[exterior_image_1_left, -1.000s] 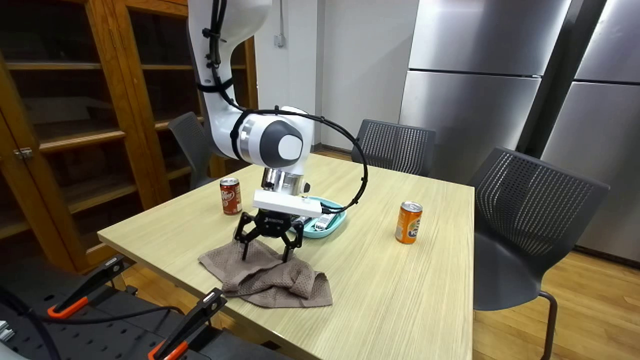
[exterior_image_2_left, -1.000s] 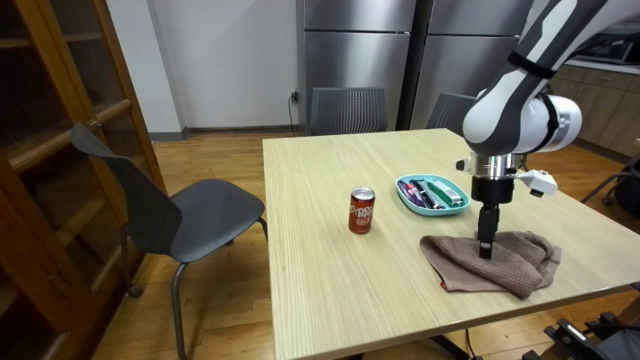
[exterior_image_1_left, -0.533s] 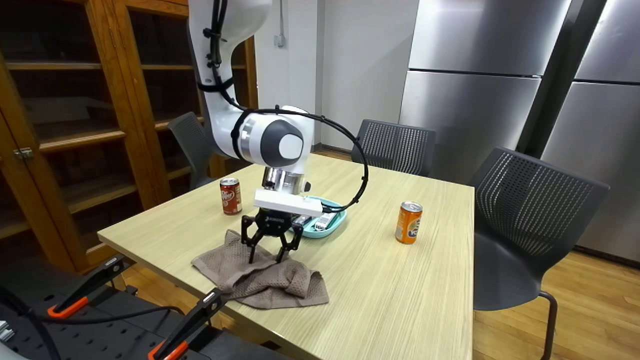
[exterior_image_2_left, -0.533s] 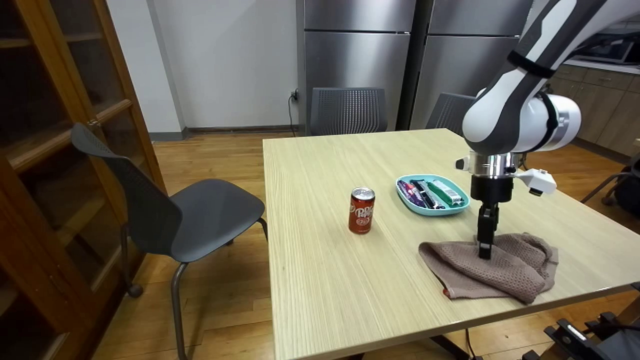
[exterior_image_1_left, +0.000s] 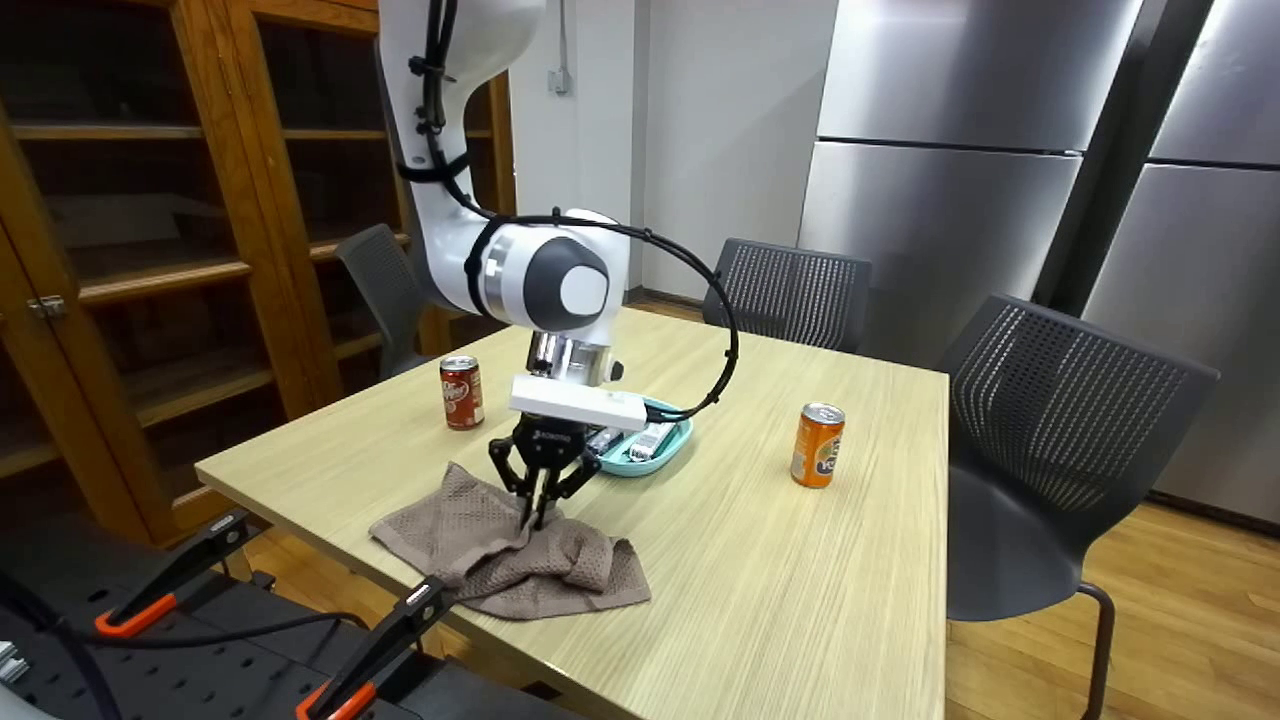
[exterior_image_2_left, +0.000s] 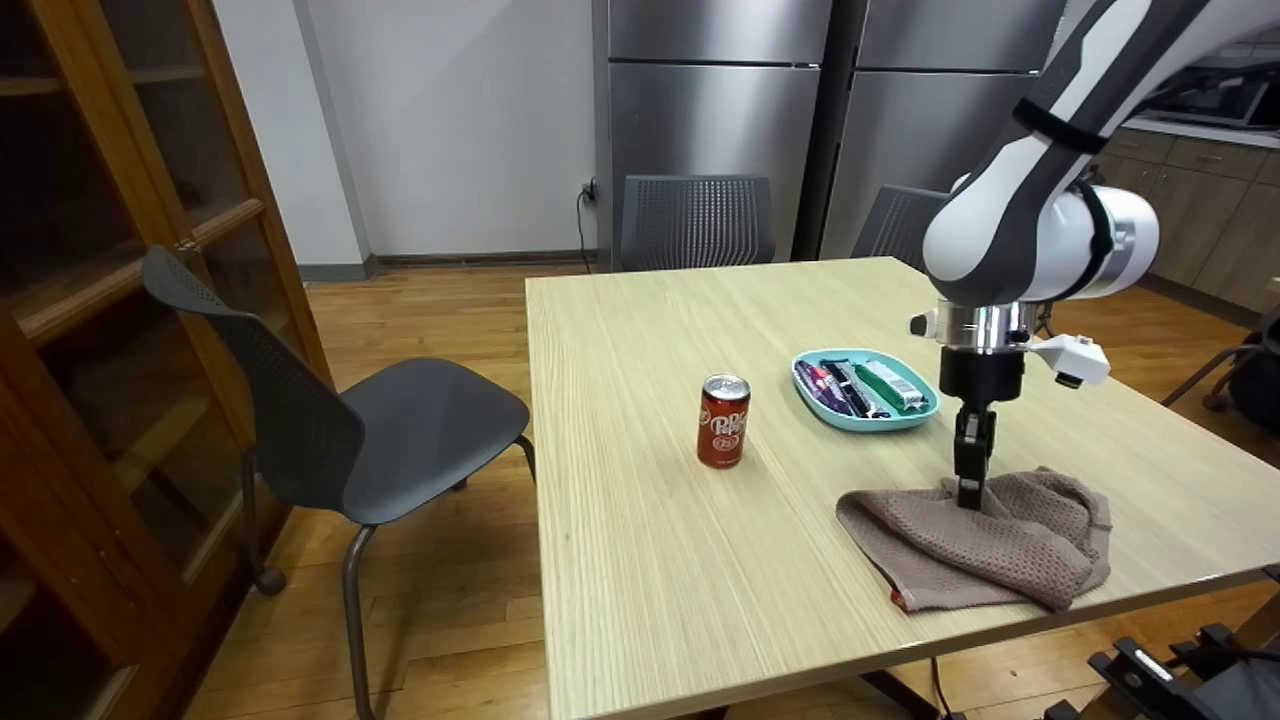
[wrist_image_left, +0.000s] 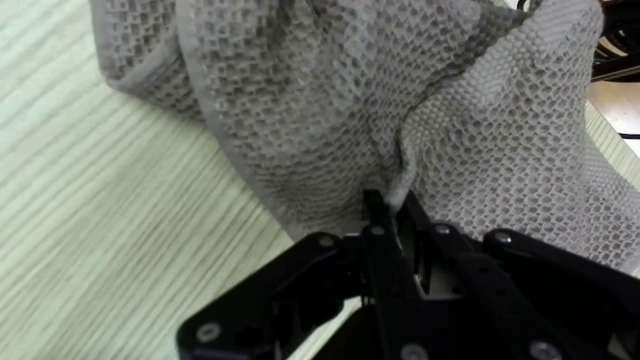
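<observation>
1. Clenched on a thin upright fold of the brown cloth (exterior_image_2_left: 990, 548), with the gripper (exterior_image_1_left: 533, 518) aimed down at a slight tilt.
2. Lying rumpled on the pale table (exterior_image_2_left: 640, 560), close to an edge, directly under the gripper.
3. Stretched longest from left to right in both exterior views, with one end pointing toward the red Dr Pepper can (exterior_image_2_left: 723, 422) and a corner with a small red tag (exterior_image_2_left: 898, 600) toward the nearest edge.
4. Near a turquoise tray (exterior_image_2_left: 868, 425) of wrapped packets (exterior_image_2_left: 860, 390); well apart from an orange can (exterior_image_1_left: 818, 446).
</observation>
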